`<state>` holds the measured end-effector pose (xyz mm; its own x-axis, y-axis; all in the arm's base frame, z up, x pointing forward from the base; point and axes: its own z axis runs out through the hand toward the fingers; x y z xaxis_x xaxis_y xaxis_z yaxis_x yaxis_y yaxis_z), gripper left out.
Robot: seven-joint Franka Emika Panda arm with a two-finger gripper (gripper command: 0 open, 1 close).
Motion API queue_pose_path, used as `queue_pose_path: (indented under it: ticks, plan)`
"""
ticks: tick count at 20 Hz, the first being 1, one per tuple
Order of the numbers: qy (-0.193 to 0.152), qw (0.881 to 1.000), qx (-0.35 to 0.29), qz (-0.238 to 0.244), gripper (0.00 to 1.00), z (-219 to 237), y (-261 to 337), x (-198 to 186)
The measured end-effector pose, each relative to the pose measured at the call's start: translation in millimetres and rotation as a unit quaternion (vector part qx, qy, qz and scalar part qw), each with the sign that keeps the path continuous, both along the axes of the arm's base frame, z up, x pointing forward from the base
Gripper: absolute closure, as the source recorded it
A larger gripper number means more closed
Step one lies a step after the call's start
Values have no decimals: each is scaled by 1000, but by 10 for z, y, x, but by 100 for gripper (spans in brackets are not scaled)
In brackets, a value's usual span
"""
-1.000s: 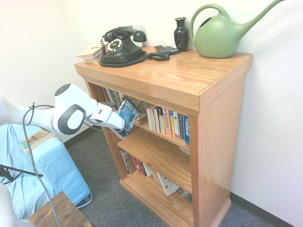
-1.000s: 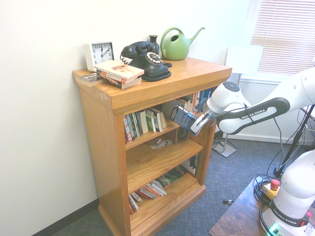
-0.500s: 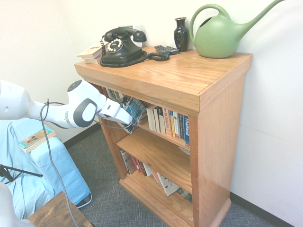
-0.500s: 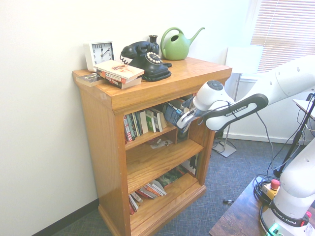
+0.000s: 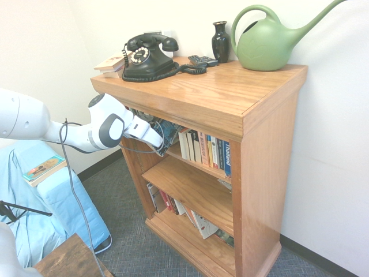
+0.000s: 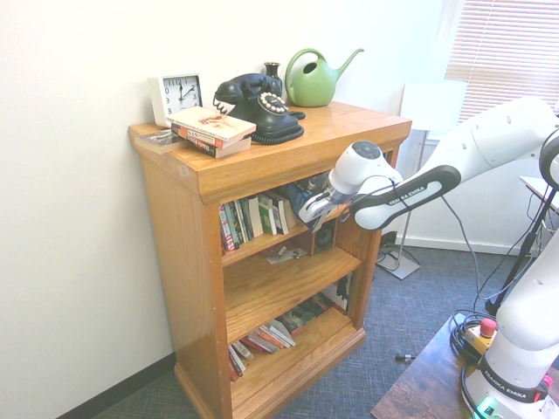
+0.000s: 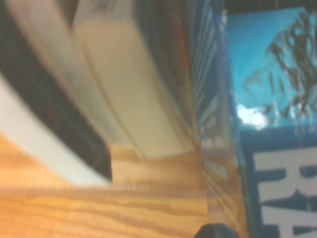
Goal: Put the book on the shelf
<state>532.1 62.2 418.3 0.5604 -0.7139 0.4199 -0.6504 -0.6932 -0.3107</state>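
Claw (image 5: 159, 145) shut, slanting downward.

First exterior view: mine, raised, looking down at the bookcase (image 5: 270, 173), open front and one side panel; my arm (image 5: 86, 130) enters at left. Second exterior view: from my other side, also raised, at similar room range; opposite side panel, my arm from the right. Shared by both: open front, slab top, telephone (image 5: 151, 57), watering can (image 5: 268, 43). Wrist view: mine, very close, blurred; book spines and page edges (image 7: 124, 74), board grain below, blue cover (image 7: 277, 124) at right.
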Motion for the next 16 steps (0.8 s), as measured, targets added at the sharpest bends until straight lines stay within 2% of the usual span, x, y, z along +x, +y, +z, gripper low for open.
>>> queue_pose_path:
  ticks: [7,8,16]
  plan:
    - [-1,1000,7,-12,100,-87,53,287]
    - [-3,1000,7,-12,0,-88,58,324]
    - [-6,1000,-1,-9,0,-66,65,377]
